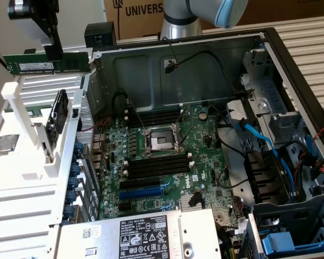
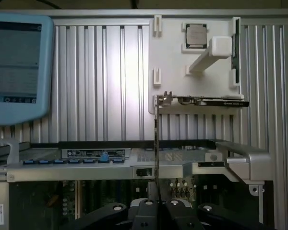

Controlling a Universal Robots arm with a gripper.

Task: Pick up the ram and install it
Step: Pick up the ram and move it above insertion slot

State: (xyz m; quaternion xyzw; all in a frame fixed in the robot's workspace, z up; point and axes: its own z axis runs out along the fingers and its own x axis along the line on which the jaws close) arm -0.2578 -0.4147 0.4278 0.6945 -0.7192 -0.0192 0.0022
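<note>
Jaws closed on the long, thin green circuit-board ram (image 1: 46, 63), held over the white plastic parts rack (image 1: 21, 181). Its long axis appears roughly parallel to the long black memory slots (image 1: 156, 164), which lie well apart, lower, towards the exterior view's right.

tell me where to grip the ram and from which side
By the middle of its upper long edge, from above, clamping the two flat faces: the ram is long, thin and lying level, so a centred hold should balance it and leave the lower edge free. The hand holds it there.
</note>
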